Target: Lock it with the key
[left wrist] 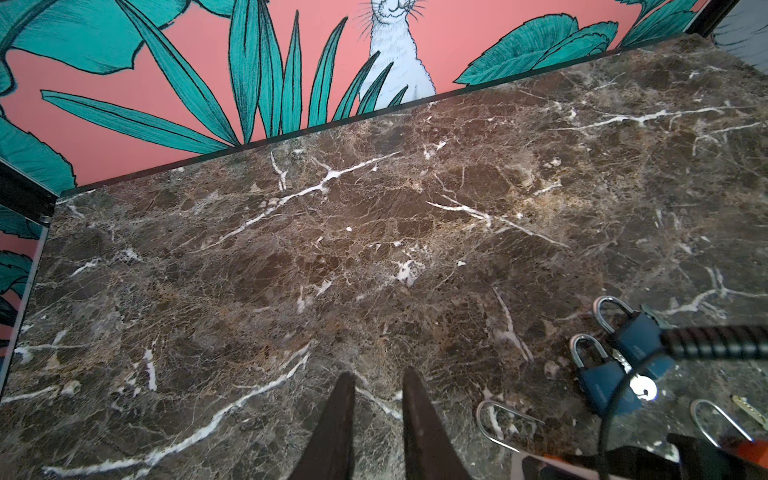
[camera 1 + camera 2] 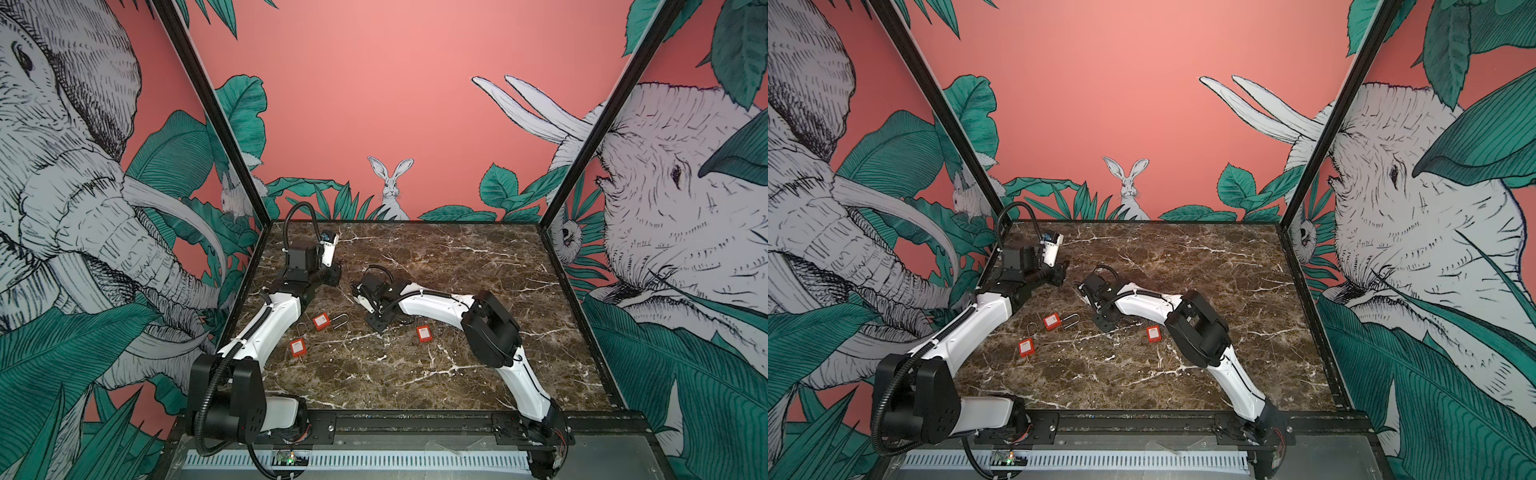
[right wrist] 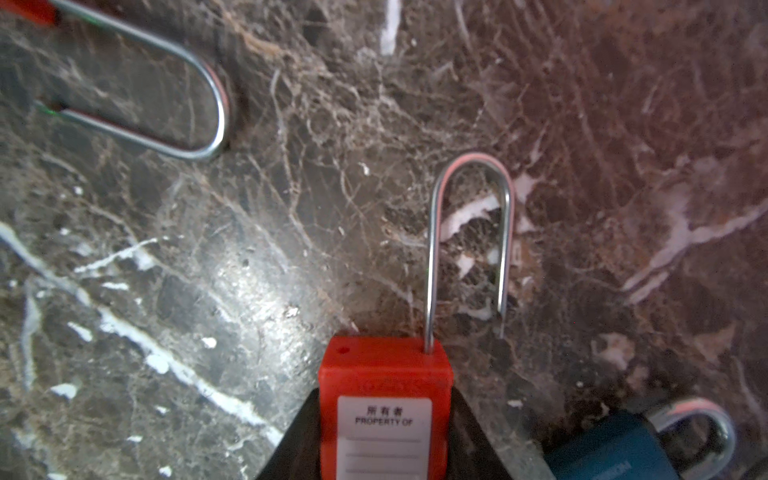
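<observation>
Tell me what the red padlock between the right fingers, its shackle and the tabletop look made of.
The red padlock looks like moulded plastic, semi-matte: uniform colour, rounded edges, a white stuck-on label. Its shackle is bare metal, probably steel, polished: thin silvery rod with bright reflections. The tabletop looks like glossy brown marble with white veins and glare, though it may be printed laminate.

Right wrist view, slightly blurred: the red padlock (image 3: 384, 374) is cut off partway down its label, and a blue padlock (image 3: 615, 453) is mostly cropped by the frame edge. Left wrist view: a black cable (image 1: 715, 343) hides part of a silver key (image 1: 643, 388).
</observation>
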Tool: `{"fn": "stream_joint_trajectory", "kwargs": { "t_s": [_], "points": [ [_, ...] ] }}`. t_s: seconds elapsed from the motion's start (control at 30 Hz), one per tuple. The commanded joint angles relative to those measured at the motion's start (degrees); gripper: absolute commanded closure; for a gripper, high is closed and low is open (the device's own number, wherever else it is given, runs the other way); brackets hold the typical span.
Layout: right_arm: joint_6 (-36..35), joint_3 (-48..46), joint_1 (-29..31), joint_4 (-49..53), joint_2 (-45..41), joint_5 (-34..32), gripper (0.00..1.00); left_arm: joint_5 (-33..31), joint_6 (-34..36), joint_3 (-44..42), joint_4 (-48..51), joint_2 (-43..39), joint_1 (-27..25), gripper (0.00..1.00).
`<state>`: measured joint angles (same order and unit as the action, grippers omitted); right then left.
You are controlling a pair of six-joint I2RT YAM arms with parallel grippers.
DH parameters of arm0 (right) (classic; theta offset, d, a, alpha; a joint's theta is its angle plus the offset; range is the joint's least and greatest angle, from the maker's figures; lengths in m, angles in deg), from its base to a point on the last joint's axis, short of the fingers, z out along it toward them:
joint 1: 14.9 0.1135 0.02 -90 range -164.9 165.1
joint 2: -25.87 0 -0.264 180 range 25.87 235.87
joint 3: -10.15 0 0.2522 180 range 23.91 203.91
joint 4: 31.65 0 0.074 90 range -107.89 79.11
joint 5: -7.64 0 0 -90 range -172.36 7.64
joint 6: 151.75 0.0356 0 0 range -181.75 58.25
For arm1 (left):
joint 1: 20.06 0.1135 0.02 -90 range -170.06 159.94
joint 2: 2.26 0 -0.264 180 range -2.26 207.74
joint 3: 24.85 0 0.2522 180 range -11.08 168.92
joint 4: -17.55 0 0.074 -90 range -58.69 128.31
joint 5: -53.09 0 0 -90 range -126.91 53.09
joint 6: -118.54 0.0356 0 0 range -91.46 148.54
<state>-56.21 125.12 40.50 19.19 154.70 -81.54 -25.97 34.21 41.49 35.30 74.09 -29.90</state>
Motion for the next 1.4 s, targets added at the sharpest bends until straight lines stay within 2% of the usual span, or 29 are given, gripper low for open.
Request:
{"fn": "stream_joint_trajectory", "kwargs": {
  "t_s": [0.0,0.17,0.3,0.37,0.47,0.6,0.77,0.83,0.9,0.97,1.13,1.37],
  "points": [
    [-2.56,-1.34,-0.25,-0.25,-3.07,0.15,0.76,2.1,1.29,0.95,-0.08,-0.41,0.09,0.77],
    [-6.25,-6.15,-0.66,-4.94,-9.42,-0.82,0.82,12.98,5.33,-1.88,-6.46,-1.6,0.13,0.72],
    [-13.46,-13.27,-1.79,-10.2,-17.55,1.85,0.83,21.0,8.48,-3.54,-10.88,-2.3,0.09,0.66],
    [-17.73,-17.14,-2.59,-12.58,-21.83,3.18,0.84,28.23,12.31,-4.61,-13.23,-2.83,0.02,0.63],
    [-24.06,-22.48,-5.23,-13.79,-27.91,9.04,0.85,38.45,19.81,-7.15,-17.43,-4.24,-0.17,0.61],
    [-29.53,-27.49,-10.54,-11.96,-34.27,17.06,0.86,47.45,27.37,-5.53,-12.47,-4.57,-0.25,0.59],
    [-33.07,-28.24,-15.92,-7.7,-39.1,25.51,0.89,59.54,36.96,-2.15,-3.65,-2.94,-1.28,0.59],
    [-33.58,-28.21,-17.04,-6.58,-40.11,28.26,0.88,61.77,43.28,0.23,4.66,-1.91,-2.23,0.6],
    [-34.8,-28.43,-17.42,-5.62,-40.88,30.02,0.88,61.28,49.31,2.67,12.22,-0.76,-3.4,0.6],
    [-35.77,-28.61,-17.5,-4.85,-41.36,30.51,0.89,60.97,52.72,4.21,15.99,0.61,-4.45,0.6],
    [-36.46,-28.69,-17.6,-4.12,-42.65,30.75,0.89,58.38,54.46,5.15,16.18,3.16,-7.29,0.6],
    [-37.19,-29.31,-17.61,-3.57,-44.1,31.08,0.9,56.2,53.61,6.54,15.9,5.26,-7.62,0.61]
  ]
}}
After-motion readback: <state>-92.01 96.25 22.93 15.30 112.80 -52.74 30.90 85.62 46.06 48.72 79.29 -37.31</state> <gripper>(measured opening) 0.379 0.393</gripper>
